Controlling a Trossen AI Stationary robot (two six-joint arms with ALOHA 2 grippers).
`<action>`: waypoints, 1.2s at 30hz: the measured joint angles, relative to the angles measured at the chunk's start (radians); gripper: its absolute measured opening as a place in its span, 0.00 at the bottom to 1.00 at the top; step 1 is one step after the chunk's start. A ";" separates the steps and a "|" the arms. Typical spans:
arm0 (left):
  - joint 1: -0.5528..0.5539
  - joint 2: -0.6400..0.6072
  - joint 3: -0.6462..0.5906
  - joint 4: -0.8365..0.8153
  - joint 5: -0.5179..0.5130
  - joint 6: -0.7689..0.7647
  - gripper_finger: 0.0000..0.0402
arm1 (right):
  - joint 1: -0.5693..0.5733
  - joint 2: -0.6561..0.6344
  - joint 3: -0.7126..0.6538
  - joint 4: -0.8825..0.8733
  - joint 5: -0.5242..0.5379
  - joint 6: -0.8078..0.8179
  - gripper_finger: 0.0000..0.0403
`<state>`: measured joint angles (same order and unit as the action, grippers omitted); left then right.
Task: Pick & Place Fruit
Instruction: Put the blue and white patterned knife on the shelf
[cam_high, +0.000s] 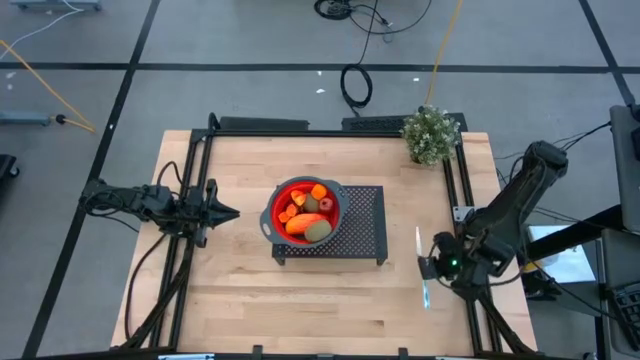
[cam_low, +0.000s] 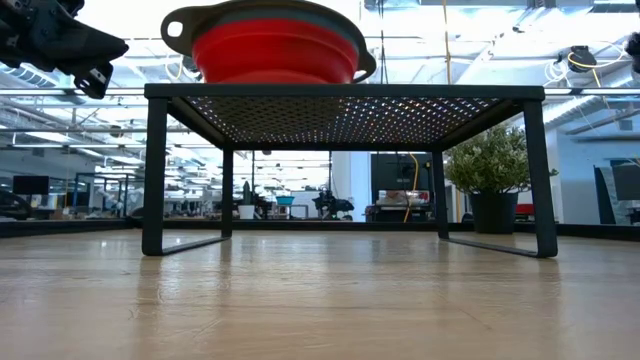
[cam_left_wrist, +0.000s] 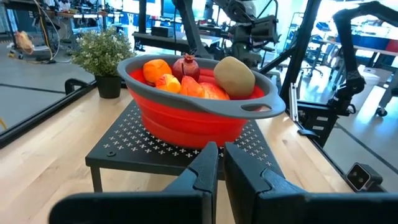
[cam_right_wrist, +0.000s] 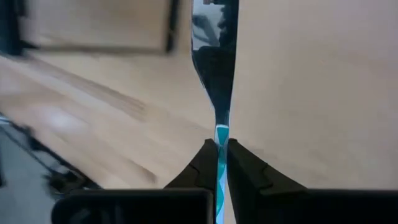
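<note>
Right gripper (cam_right_wrist: 217, 163) is clenched on the utensil (cam_right_wrist: 214, 74) at its light-blue handle, low over the worktop (cam_high: 250, 310) near its right edge. Left gripper (cam_left_wrist: 217, 163) hangs with fingers pressed together, empty, facing the bowl (cam_left_wrist: 186, 121) on the rack (cam_high: 365, 225). Fruit (cam_left_wrist: 193, 78) lies piled in that bowl: probably light, hard, slick plastic (best pinched across the narrow middle). I count one long orange piece, one dark red round, two brownish ovals, a few small orange bits; a plant (cam_high: 431, 134) stands farthest back.
</note>
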<state>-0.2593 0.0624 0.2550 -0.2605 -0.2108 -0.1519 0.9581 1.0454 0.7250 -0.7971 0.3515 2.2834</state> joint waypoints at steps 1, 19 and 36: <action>0.000 0.000 0.000 -0.001 0.000 0.000 0.06 | 0.000 -0.015 0.000 -0.010 0.038 -0.008 0.02; 0.000 0.000 0.000 -0.006 0.000 0.000 0.06 | -0.001 -0.220 0.000 -0.091 0.554 -0.173 0.02; 0.000 0.000 0.000 -0.005 0.000 -0.001 0.06 | -0.002 -0.239 0.001 0.168 0.595 -0.484 0.02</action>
<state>-0.2592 0.0624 0.2550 -0.2653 -0.2108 -0.1528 0.9565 0.8062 0.7258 -0.6296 0.9468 1.7990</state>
